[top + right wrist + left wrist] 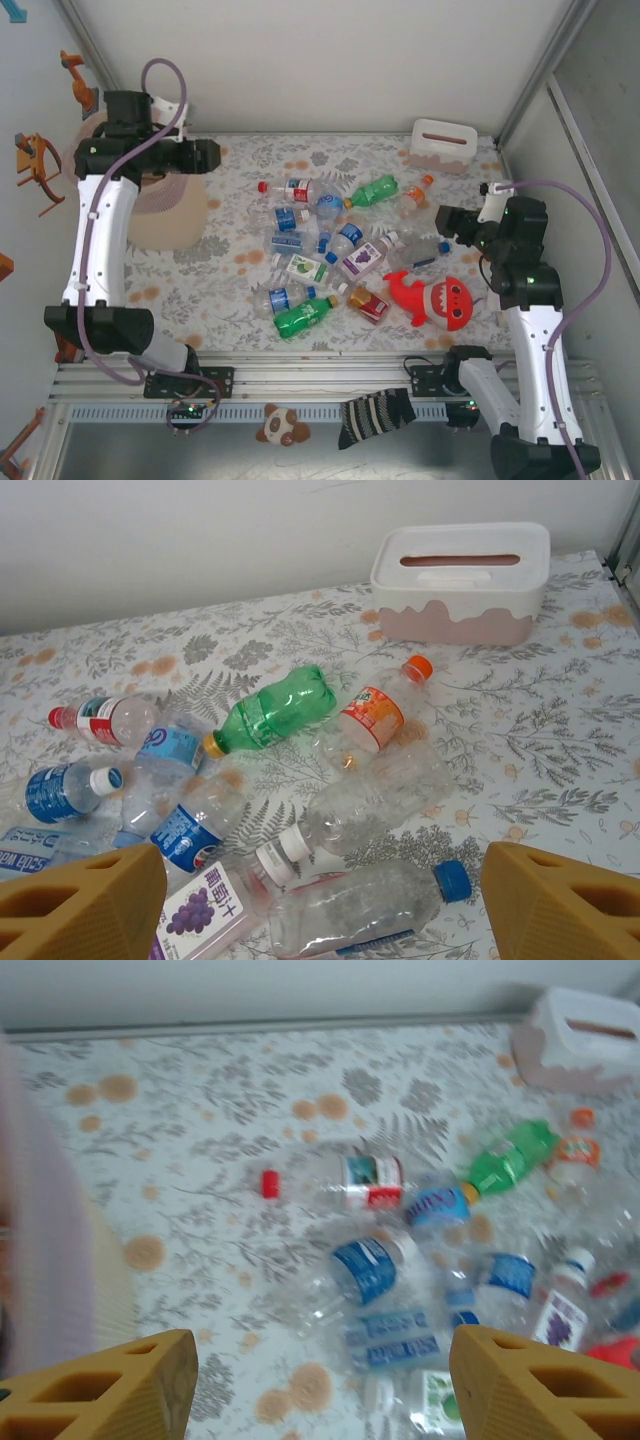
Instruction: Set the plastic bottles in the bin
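Several plastic bottles lie in a heap mid-table: a green one at the back, another green one near the front and a red-capped clear one. The pink bin stands at the left, partly under the left arm. My left gripper hangs open by the bin's far rim, its jaws empty, well to the left of the blue-labelled bottles. My right gripper is open at the heap's right edge. In the right wrist view its jaws straddle, from above, a clear blue-capped bottle.
A white slotted box stands at the back right. A red shark plush lies at the front right of the heap. A striped sock and a small plush toy rest on the front rail. Walls close in both sides.
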